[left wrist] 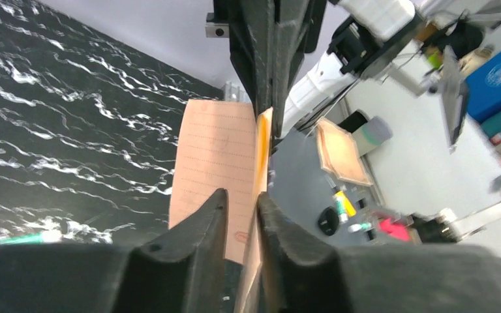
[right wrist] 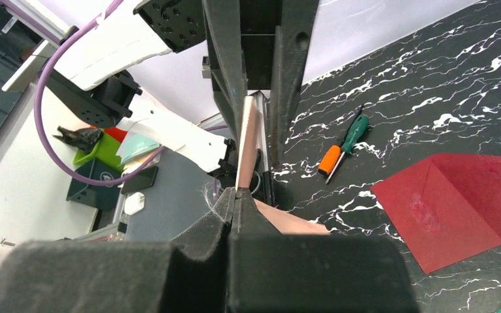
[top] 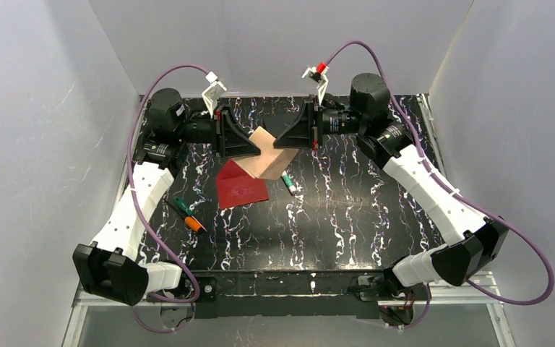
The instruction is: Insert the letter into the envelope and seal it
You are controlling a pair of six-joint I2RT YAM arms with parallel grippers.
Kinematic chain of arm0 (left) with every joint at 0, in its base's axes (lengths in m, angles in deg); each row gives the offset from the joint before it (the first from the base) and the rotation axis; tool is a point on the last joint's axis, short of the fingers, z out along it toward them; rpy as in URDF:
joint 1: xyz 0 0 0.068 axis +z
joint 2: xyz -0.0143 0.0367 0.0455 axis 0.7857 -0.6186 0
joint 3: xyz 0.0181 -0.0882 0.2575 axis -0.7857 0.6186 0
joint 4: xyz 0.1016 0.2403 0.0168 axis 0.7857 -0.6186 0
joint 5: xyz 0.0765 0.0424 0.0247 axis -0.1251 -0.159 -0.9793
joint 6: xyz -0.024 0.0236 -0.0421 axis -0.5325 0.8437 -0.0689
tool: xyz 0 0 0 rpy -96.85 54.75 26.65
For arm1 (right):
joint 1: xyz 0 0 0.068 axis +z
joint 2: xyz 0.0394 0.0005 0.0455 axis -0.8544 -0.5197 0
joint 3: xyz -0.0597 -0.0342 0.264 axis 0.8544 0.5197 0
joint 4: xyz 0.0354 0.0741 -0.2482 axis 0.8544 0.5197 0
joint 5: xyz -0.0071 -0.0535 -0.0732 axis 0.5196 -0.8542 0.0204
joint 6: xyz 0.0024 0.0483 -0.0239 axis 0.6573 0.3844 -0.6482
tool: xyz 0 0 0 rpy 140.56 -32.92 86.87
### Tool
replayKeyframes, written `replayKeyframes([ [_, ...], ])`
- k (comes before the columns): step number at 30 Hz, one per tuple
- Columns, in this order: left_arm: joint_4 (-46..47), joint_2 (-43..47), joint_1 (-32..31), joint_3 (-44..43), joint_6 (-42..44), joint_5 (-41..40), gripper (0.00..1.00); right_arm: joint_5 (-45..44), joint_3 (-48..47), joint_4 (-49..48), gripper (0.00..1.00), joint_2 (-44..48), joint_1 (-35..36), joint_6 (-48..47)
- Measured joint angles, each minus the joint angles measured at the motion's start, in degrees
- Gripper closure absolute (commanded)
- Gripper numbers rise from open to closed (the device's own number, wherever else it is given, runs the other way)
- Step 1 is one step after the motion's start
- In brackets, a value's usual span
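Currently finds the letter [top: 265, 163] in the upper centre of the top view, lifted off the table [top: 347, 210] and bent into a shallow V between the two arms. Notes a pinkish-tan cast on the sheet in every view, and faint ruled lines on the face seen in the left wrist view.

Finds the right gripper [right wrist: 236, 195] with fingers pressed together on one edge of the letter. Sees that paper edge-on, up the middle of the right wrist view.

Finds the left gripper [left wrist: 242, 212] with fingers narrowly parted astride the opposite edge. Records a dark gap between the left-hand finger [left wrist: 202, 228] and the paper. Confirms no clamp on that side.

Locates the envelope [top: 240, 186] flat on the table, just below and left of the letter in the top view, with crease lines visible on its upper face. Cannot determine the flap position.

Locates two screwdrivers, one with a green handle and one with an orange handle, toward the lower left of the envelope, apart from it. Locates a green-tipped marker [top: 287, 181] on the table just right of the letter's lower edge.
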Motion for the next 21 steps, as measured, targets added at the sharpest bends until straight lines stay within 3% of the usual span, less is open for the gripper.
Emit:
replayKeyframes([
  [1,0.02,0.04,0.00,0.00,0.09,0.50,1.00,-0.13,-0.20,0.02,0.96,-0.07,0.00,0.02],
  [4,0.68,0.09,0.00,-0.02,0.15,1.31,1.00,-1.79,-0.76,0.07,0.42,-0.09,0.00,0.35],
  [6,0.68,0.07,0.00,-0.02,0.28,1.18,1.00,-4.09,-0.85,0.07,0.23,-0.09,0.07,1.31],
  [11,-4.63,0.07,0.00,-1.51,3.96,-5.38,1.00,-19.19,0.42,-0.09,0.15,1.77,0.33,3.65],
  [16,-6.43,0.79,0.02,-2.21,3.80,-22.27,1.00,-37.86,7.98,-1.77,0.14,9.90,0.33,10.10],
  [21,-3.50,2.03,0.00,-1.40,-0.52,-32.48,1.00,-46.69,13.09,-5.31,0.12,14.05,0.42,16.41],
])
